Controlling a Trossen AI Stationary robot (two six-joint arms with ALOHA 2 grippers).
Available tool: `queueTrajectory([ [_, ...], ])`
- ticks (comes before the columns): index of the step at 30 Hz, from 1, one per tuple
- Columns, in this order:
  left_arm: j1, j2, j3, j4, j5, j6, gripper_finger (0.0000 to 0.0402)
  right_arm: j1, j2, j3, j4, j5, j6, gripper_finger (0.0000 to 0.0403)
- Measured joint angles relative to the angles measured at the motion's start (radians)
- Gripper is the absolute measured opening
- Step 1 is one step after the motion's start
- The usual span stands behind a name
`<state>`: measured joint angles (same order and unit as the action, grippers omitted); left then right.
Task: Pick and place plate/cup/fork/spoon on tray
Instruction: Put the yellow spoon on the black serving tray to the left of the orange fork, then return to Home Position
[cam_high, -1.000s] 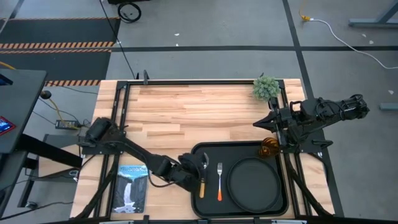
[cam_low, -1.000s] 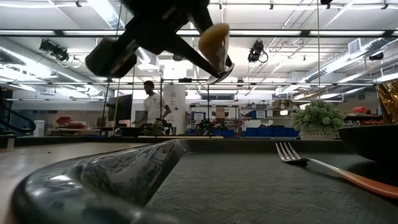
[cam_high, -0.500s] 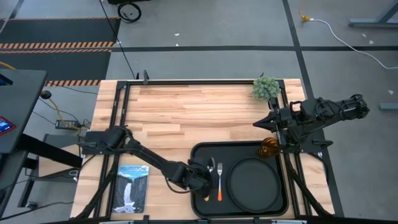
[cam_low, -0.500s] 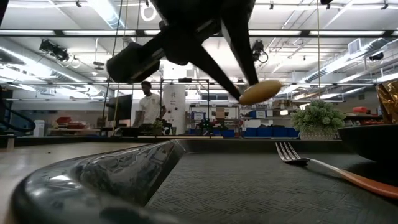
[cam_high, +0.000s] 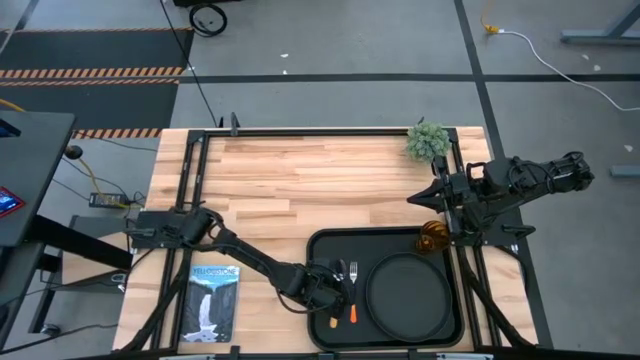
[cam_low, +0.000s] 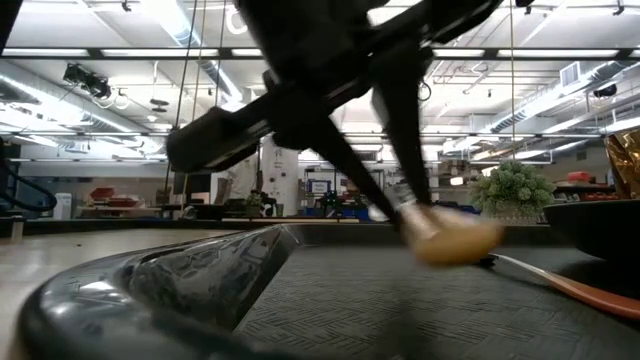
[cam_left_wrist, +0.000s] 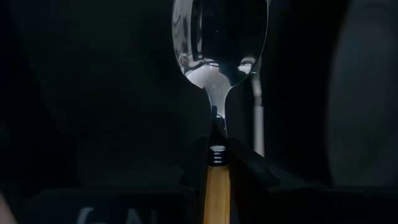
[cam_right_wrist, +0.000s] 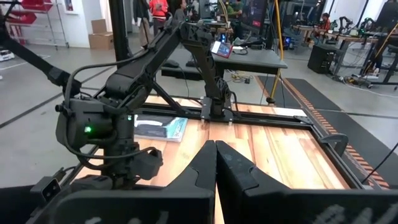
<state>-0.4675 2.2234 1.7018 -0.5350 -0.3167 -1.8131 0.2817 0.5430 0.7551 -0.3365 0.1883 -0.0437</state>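
Observation:
The black tray lies at the near right of the table. On it are the round black plate, the fork and, at its far right corner, the amber cup. My left gripper is over the tray's left part, just left of the fork, shut on the spoon. The spoon's silver bowl points toward the far edge. My right gripper waits shut above the table's right side, beyond the cup. My left gripper pinches the spoon's yellow-orange handle between its two fingers, near where it meets the silver stem. The fingers slant down from the table's left. The handle's free end is low over the tray floor; whether it touches, I cannot tell.
A small green plant stands at the far right corner. A booklet lies at the near left beside the tray. The far and middle parts of the wooden tabletop are bare.
My left gripper has carried the spoon toward the table's right, from just inside the tray's left rim to beside the fork, and down. The spoon has stayed roughly level, and its handle end has come low over the tray floor.

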Motion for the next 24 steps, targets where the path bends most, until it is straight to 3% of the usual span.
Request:
queueTrajectory([
  [15,0.0,0.001,-0.001,-0.008,-0.019,0.028,0.0127,0.0,0.0,0.0,-0.001,0.0,0.0,0.0009],
  [24,0.028,-0.033,0.019,-0.059,0.115,0.274,0.0127,0.0,-0.005,0.0,-0.015,-0.022,-0.008,0.0009],
])
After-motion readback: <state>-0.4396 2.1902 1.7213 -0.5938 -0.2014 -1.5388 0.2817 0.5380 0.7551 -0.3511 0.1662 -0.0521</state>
